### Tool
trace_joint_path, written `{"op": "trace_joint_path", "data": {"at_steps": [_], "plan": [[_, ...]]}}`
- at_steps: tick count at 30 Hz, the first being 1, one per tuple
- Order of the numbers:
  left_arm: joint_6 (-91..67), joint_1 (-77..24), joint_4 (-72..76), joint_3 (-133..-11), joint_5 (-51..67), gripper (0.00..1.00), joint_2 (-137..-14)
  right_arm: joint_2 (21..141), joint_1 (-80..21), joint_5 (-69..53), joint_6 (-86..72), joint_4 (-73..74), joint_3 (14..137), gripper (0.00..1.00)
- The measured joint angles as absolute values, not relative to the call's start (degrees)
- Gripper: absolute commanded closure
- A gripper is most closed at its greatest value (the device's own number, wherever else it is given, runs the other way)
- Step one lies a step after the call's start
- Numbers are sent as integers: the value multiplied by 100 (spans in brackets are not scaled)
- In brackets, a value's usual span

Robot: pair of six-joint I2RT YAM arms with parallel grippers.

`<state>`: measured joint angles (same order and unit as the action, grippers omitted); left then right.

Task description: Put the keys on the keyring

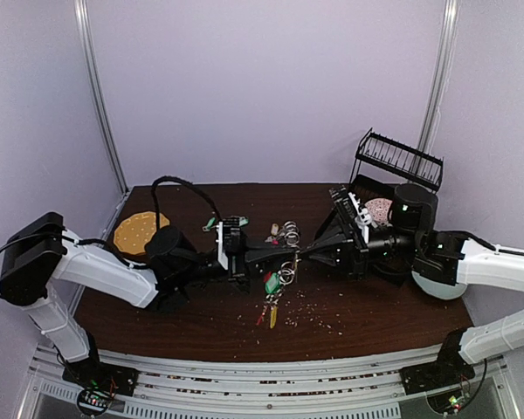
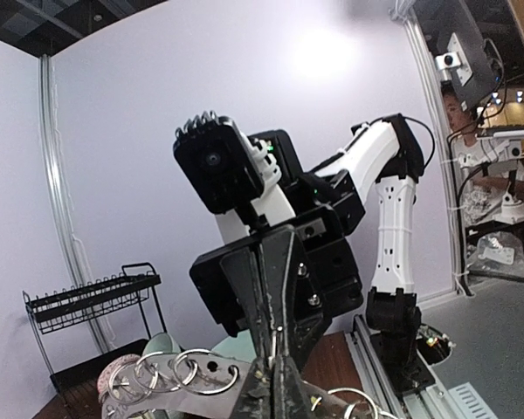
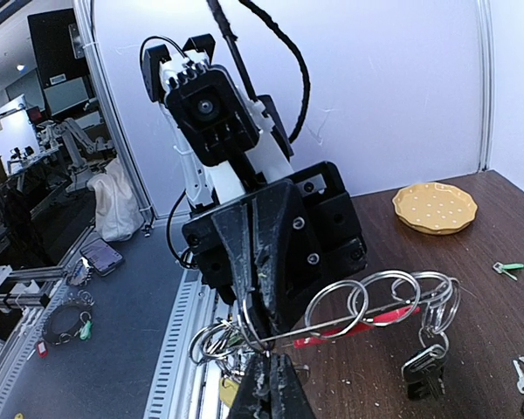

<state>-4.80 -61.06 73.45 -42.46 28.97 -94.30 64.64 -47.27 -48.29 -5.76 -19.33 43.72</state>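
Several shiny wire keyring (image 3: 358, 325) loops.

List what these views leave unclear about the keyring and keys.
- Top view: whether the left gripper or right gripper pinches the keyring is too small to tell.
- Left wrist view: the bottom edge cuts off the grip.
- Right wrist view: the bottom edge cuts off the fingertips; keys at the right edge are tiny.

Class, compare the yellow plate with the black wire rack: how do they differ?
The yellow plate is a solid round disc; the black wire rack is an open frame of bars. The plate lies flat on the left; the rack stands on the right. Both sit toward the back of the table.
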Motion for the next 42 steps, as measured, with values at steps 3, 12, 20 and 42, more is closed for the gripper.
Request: {"op": "trace_joint_path", "data": {"at_steps": [3,12,20,42], "plan": [[-718,-6106,7752,-4333,2963,100,-9605,6464,-4727,-4845,-626,-2071,4372,100],[-963,-6108,8025,-4829,2930,100,-9800,6394,-4733,-4552,-655,-2543,4372,90],[-794,-6324,7592,-4831,2661,100,-9780,5881,-4781,-3979,-259,-1509,4298,69],[-438,-6344,7179,-4735,2469,100,-9555,5741,-4722,-3935,316,-711,4814,65]]}}
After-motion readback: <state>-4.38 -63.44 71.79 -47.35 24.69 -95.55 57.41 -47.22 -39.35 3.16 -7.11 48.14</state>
